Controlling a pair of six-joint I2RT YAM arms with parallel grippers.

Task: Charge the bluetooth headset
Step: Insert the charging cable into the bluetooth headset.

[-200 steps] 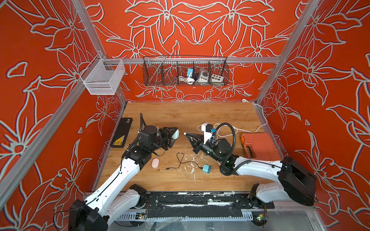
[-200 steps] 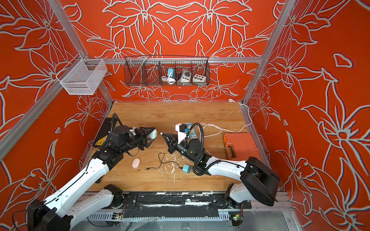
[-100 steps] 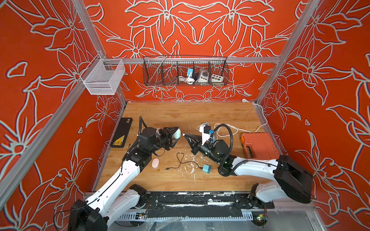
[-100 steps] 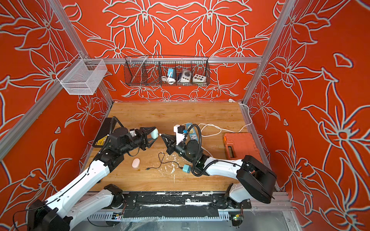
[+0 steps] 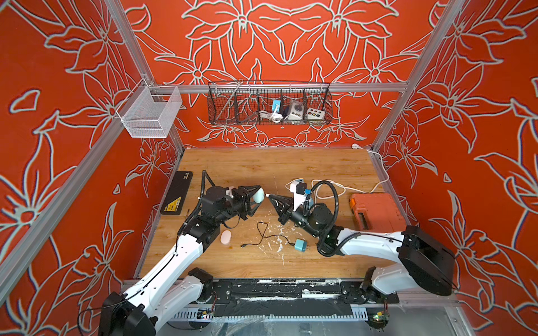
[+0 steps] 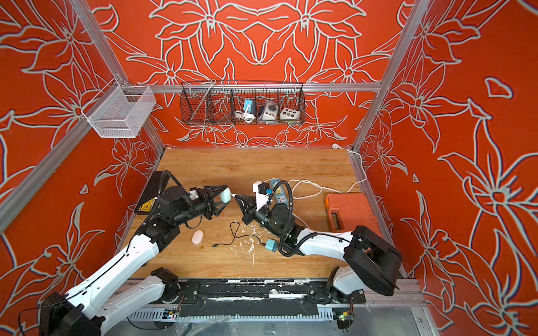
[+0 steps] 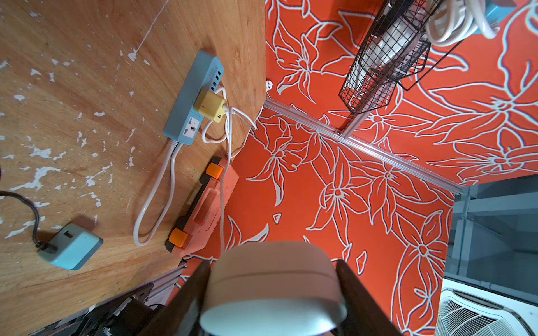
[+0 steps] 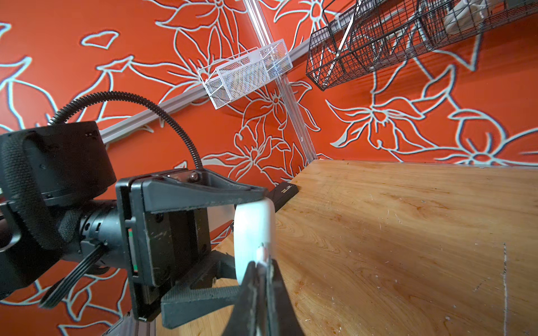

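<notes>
The bluetooth headset is a rounded, pale mint-white case [image 5: 258,195] [image 6: 225,195], held above the table with my left gripper [image 5: 260,198] [image 7: 272,291] shut on its sides. In the left wrist view the case [image 7: 273,270] fills the gap between the two dark fingers. My right gripper [image 5: 270,197] [image 8: 262,266] is shut on a small white plug [image 8: 261,252], whose tip points at the case [image 8: 252,229] and sits just short of it. A white cable [image 7: 222,203] runs from the yellow charger [image 7: 210,106] toward that plug.
A blue power strip [image 7: 192,99] lies behind the right arm, with an orange tool case [image 5: 375,211] to its right. On the table in front lie a pinkish oval case [image 5: 225,237], a black cable [image 5: 262,232] and a light blue charger [image 5: 301,245]. A black pad [image 5: 177,192] lies at the left edge.
Both arms have shifted only slightly. The case and the plug tip stay close together at mid-table.
</notes>
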